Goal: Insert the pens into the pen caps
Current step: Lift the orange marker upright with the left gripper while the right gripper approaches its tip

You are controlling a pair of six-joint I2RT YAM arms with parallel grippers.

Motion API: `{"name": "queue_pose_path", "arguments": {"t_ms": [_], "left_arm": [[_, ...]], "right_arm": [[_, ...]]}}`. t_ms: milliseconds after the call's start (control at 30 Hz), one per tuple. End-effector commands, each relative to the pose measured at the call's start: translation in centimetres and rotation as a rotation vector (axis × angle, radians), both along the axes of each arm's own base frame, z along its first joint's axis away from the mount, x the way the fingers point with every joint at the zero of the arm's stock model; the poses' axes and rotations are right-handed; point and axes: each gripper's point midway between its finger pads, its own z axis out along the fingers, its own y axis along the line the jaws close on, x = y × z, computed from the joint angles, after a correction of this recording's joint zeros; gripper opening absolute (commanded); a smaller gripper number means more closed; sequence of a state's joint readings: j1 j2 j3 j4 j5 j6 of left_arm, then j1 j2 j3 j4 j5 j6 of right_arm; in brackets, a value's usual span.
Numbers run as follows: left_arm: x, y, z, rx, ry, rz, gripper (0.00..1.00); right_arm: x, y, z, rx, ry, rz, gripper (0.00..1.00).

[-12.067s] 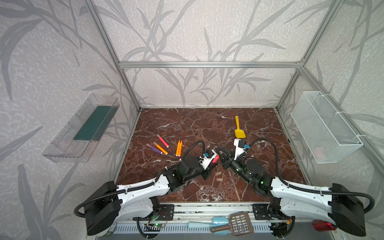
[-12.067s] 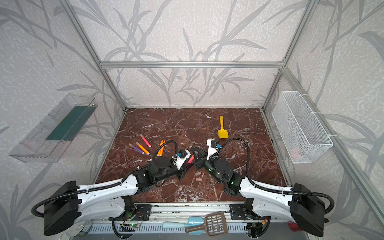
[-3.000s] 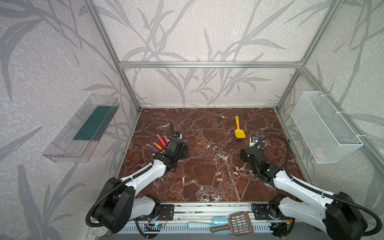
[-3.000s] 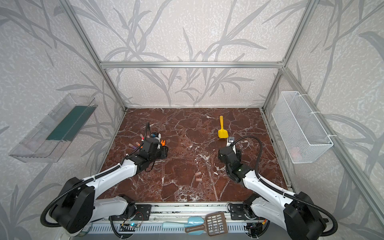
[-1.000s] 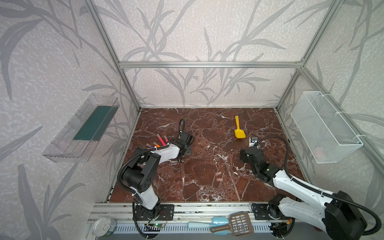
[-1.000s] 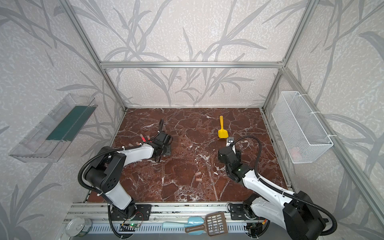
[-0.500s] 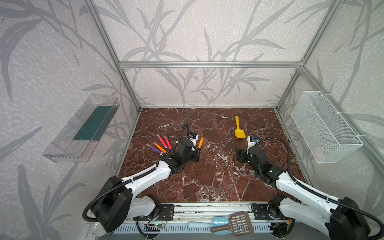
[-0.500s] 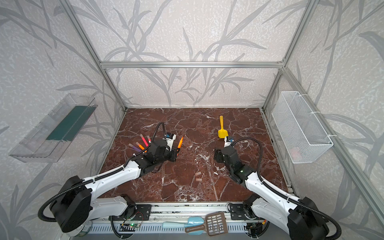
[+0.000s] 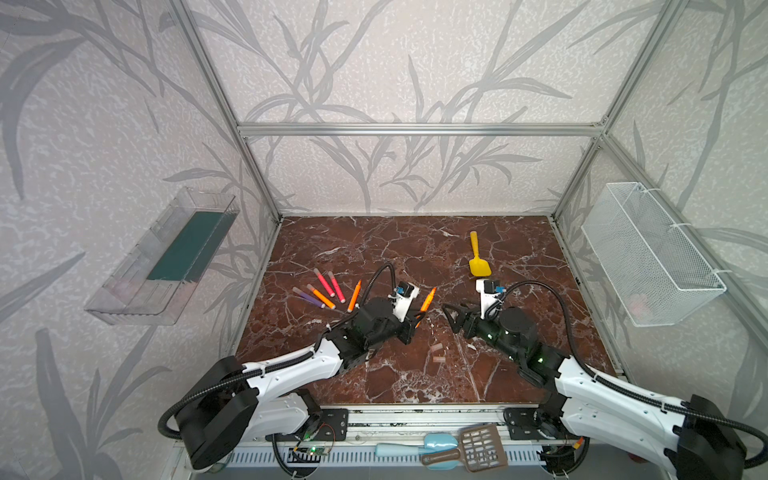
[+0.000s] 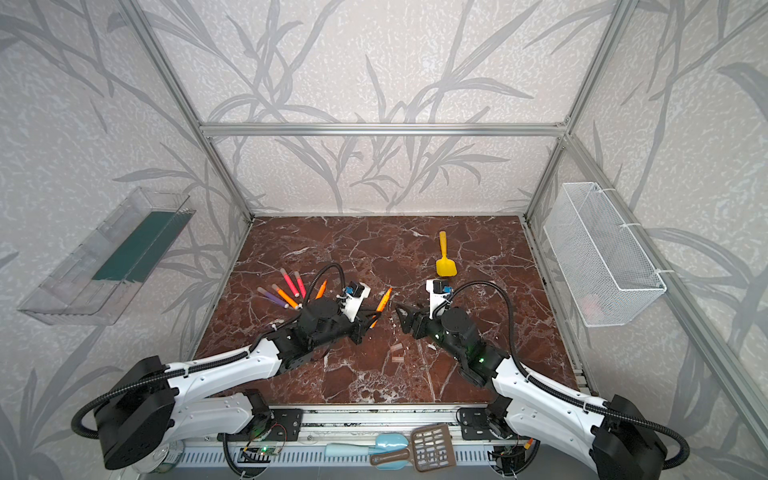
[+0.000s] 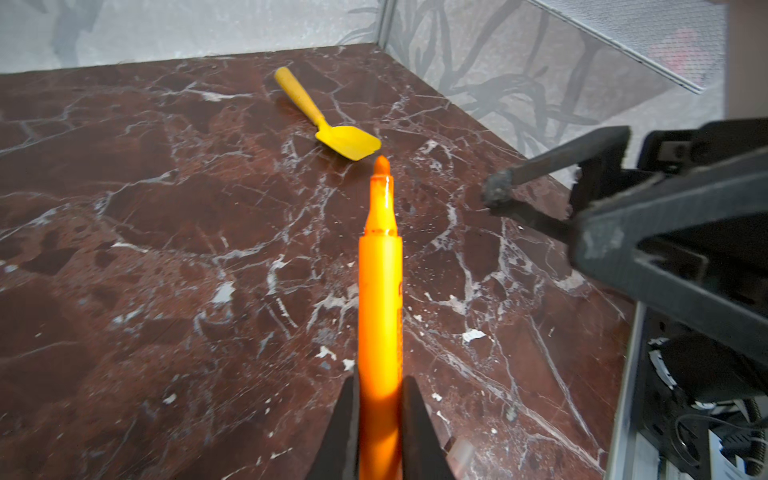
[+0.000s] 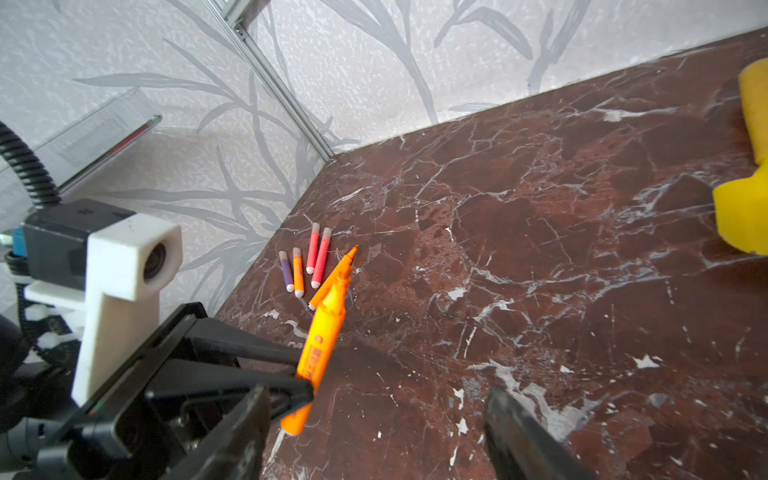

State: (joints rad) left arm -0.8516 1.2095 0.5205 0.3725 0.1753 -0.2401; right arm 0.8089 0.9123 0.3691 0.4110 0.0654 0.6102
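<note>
Light: bright, diffuse, even.
Shadows: faint, soft-edged.
Glare: orange pen [image 11: 380, 316] barrel overexposed, left wrist view.
Blur: close foreground soft, both wrist views.
Edges: wide-angle stretch, both top views.

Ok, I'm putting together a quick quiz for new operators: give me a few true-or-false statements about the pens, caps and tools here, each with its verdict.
The left tool grips an orange pen. True.
The right tool holds a pen cap. False: it is open and empty.
The held pen wears a cap. False: its tip is bare, and two pen caps lie on the table.
Five other pens lie loose on the table. True.
The yellow shovel lies among them. False: it lies well apart, on the right arm's side.
</note>
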Motion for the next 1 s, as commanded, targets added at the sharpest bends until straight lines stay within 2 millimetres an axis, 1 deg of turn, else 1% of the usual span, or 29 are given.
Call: {"name": "queue_pose_path", "arguments": {"t_ms": [0,67,233,333,533,733,800,967], "left_arm": [[-1.2,-1.8,1.3,-0.025,-0.078,-0.084,0.0],[-1.5,-2.3,1.2,-0.022,-0.092,-0.097,0.0],[-1.7,-3.0,1.0,-0.02,-0.101,-0.11,0.0],[-2.1,-3.3,1.0,-0.016,-0.102,-0.128,0.0],[-2.7,-3.8,1.3,-0.023,-0.13,-0.152,0.0],[-2.0,-3.5,1.4,-0.013,-0.149,-0.111,0.0],[-1.9,-3.5,1.2,-0.01,-0.148,-0.103,0.0],[-1.6,-3.4,1.1,-0.006,-0.148,-0.083,0.0]], "right_arm": [[-0.5,1.2,1.7,0.068,-0.03,0.046,0.79],[-0.4,1.6,1.6,0.085,-0.005,0.048,0.79],[-0.2,1.9,1.4,0.089,-0.004,0.049,0.78],[0.0,2.0,1.6,0.08,-0.007,0.044,0.74],[0.2,2.1,1.0,0.102,0.007,0.034,0.66],[0.2,2.5,0.8,0.123,0.032,0.043,0.53],[0.1,2.5,0.6,0.139,0.039,0.046,0.47],[0.1,2.7,0.6,0.146,0.059,0.049,0.25]]}}
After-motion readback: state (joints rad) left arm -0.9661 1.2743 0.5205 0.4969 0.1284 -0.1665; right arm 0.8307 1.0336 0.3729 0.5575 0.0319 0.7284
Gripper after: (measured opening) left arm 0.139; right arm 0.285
